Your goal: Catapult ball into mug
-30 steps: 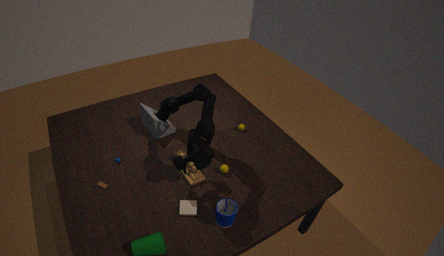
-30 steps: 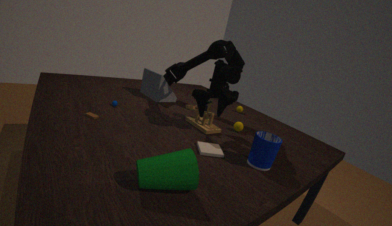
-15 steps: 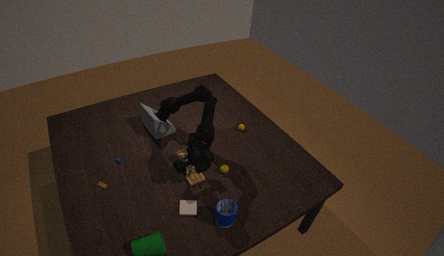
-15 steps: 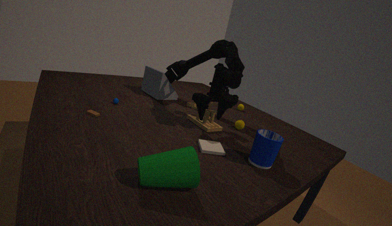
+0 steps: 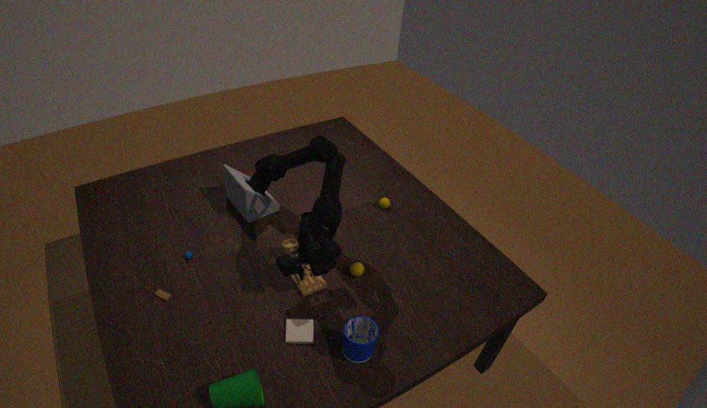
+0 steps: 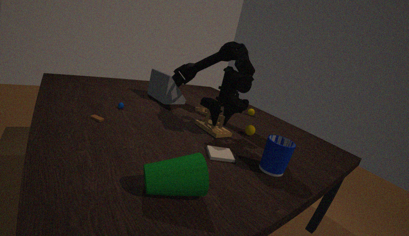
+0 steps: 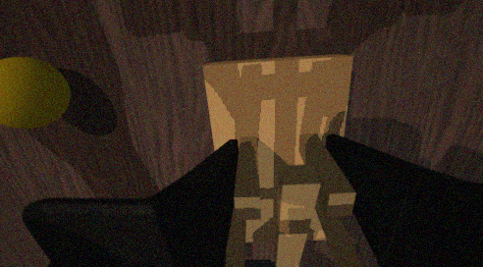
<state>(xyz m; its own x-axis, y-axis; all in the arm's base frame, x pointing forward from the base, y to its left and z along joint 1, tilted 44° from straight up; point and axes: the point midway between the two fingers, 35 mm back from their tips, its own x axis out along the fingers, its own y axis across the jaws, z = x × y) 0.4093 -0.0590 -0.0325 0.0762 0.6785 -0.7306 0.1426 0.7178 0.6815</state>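
Note:
The wooden catapult (image 5: 310,285) (image 6: 222,133) (image 7: 285,80) stands on the table. Its cup (image 5: 290,245) points away from the mug side, and no ball shows in it. My gripper (image 5: 306,269) (image 6: 220,124) (image 7: 281,144) points down, shut on the catapult, with one finger against each side of its uprights. One yellow ball (image 5: 357,269) (image 6: 250,130) (image 7: 29,93) rests beside the catapult. Another yellow ball (image 5: 383,202) (image 6: 251,111) lies farther back. The blue mug (image 5: 358,348) (image 6: 275,157) stands upright near the table's edge.
A white flat block (image 5: 299,331) (image 6: 221,153) lies between catapult and mug. A green cup (image 5: 235,390) (image 6: 176,176) lies on its side. A grey wedge (image 5: 240,195) (image 6: 162,87), a small blue ball (image 5: 188,255) (image 6: 121,105) and an orange block (image 5: 162,294) (image 6: 97,118) are on the left.

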